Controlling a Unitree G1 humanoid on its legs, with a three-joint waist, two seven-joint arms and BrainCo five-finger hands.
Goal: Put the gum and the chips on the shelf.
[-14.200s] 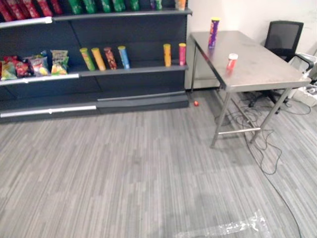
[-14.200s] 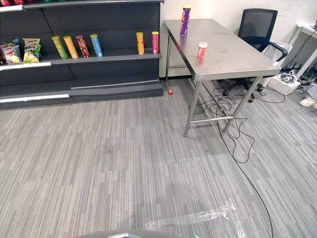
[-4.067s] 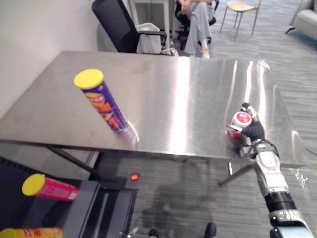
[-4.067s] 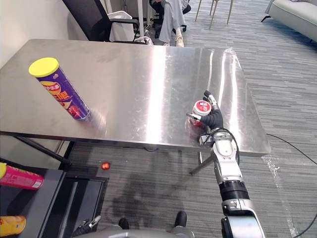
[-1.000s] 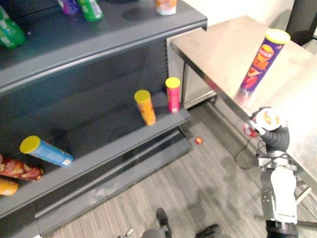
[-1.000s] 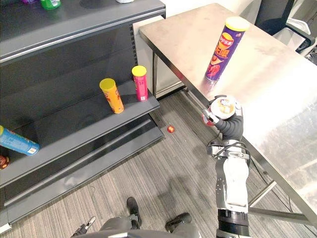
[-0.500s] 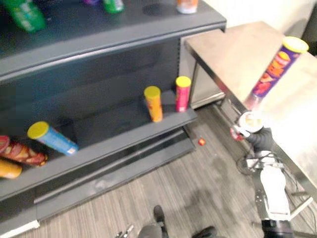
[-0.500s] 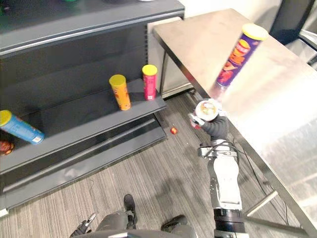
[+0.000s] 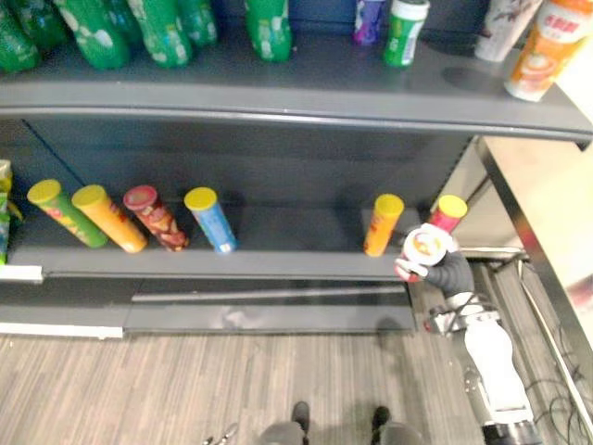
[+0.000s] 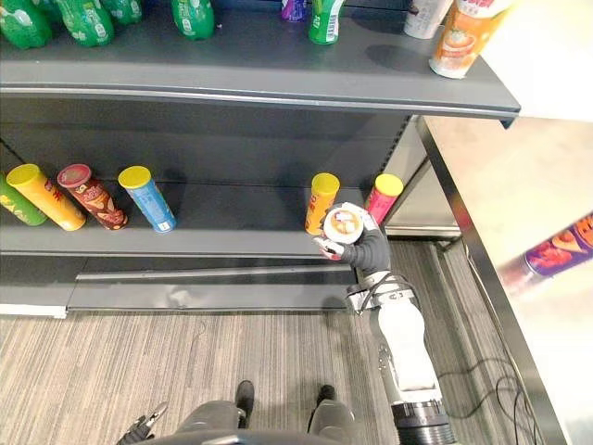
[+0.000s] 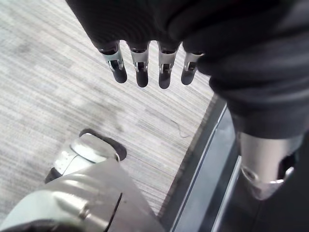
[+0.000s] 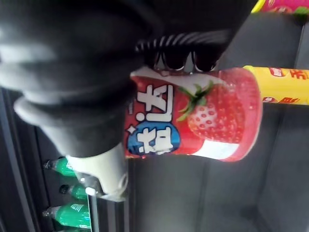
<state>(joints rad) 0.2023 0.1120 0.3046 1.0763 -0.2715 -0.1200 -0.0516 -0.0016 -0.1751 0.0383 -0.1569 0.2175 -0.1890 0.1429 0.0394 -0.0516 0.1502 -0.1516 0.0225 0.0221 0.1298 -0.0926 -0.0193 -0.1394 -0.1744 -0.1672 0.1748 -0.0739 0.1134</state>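
gum tub (image 12: 193, 126): red, strawberry print | shelf (image 9: 278, 100): dark grey | floor (image 9: 139, 389): grey streaked

I read a shop: dark grey metal shelving (image 9: 278, 104) stocked with green plastic bottles (image 9: 163, 28) and coloured cardboard crisp tubes (image 9: 212, 221).

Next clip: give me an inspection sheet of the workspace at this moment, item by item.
Surface: dark grey shelf, middle board carrying chip cans.
Job's things: gum tub held before the middle board, near a yellow can and a pink can; purple chips can, blurred, on the steel table.
Clutter: green bottles and cups on the top board.
Hands: right hand shut on the gum tub; left hand open, above the floor.
Cables: thin dark cable on the floor by the table.
Surroundings: grey striped floor.
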